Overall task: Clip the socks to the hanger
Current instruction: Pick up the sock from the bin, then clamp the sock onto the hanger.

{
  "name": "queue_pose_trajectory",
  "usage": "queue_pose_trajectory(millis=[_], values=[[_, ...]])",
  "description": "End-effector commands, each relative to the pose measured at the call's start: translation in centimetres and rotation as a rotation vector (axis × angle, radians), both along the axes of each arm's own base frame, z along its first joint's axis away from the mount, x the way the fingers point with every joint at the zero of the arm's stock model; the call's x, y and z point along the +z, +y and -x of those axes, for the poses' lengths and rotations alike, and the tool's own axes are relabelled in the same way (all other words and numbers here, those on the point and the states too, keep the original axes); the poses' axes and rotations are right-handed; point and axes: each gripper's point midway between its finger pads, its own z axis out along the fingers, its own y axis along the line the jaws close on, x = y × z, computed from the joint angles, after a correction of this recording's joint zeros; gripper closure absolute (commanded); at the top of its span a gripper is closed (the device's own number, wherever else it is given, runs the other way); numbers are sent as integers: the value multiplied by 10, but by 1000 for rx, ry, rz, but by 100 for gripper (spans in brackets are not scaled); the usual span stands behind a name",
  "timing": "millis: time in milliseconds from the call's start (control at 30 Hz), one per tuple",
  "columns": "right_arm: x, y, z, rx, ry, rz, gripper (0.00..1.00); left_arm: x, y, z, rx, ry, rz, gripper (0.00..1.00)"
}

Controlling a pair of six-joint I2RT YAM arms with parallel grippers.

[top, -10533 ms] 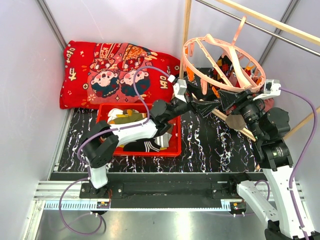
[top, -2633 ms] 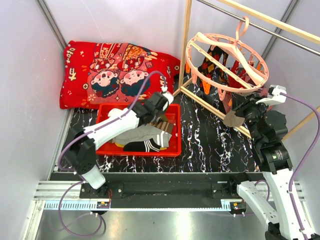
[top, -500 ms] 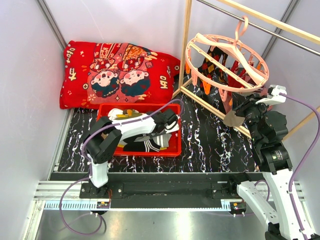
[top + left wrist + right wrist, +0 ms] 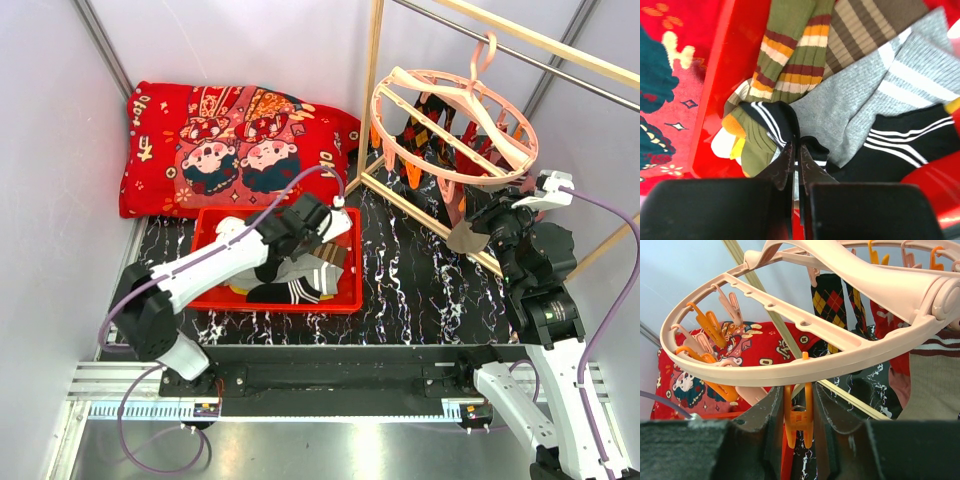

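Note:
Several socks lie in a red basket point(image 4: 348, 300): grey point(image 4: 860, 100), olive striped point(image 4: 790, 45) and black with white stripes point(image 4: 910, 145). My left gripper point(image 4: 796, 147) point(image 4: 328, 235) hangs over the basket, shut on the cuff of a black white-striped sock point(image 4: 771, 116) that rises to its tips. The pale-pink ring hanger point(image 4: 450, 110) point(image 4: 840, 360) hangs at the right with an argyle sock point(image 4: 830, 305) and a red sock point(image 4: 890, 320) clipped on. My right gripper point(image 4: 799, 390) point(image 4: 478, 222) is just under the ring, shut on an orange clip point(image 4: 799, 420).
A red cartoon-print cushion point(image 4: 230, 140) lies behind the basket. Wooden rack poles point(image 4: 372, 90) stand between the basket and the hanger, and one runs along the floor point(image 4: 420, 215). More pink and orange clips point(image 4: 707, 325) dangle from the ring's left side.
My left gripper has shut on the black striped sock and lifted up and back from low in the basket. The right arm and hanger have not moved.

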Motion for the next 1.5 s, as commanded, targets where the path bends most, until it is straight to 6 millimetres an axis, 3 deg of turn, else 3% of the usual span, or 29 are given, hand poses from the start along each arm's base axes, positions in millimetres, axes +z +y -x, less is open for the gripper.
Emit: queue_pose_trajectory(millis=[0,233,467,633,833,1200,1467], values=[[22,-4,2,-17,-66,-2,100,38,-28,3,-7,-30,254,100],[25,-1,4,0,-71,-8,100,113,-74,15,-48,-76,678,100],[27,4,6,32,-73,-23,100,192,-94,22,-51,-158,1038,100],[29,9,7,54,-75,-34,100,228,-118,31,-76,-97,1269,100],[30,12,7,72,-70,-45,100,239,-156,40,-84,19,1468,100],[31,17,9,101,-70,-44,100,239,-222,52,-105,105,1526,100],[29,23,9,137,-65,-32,100,243,-253,63,-156,134,1523,100]])
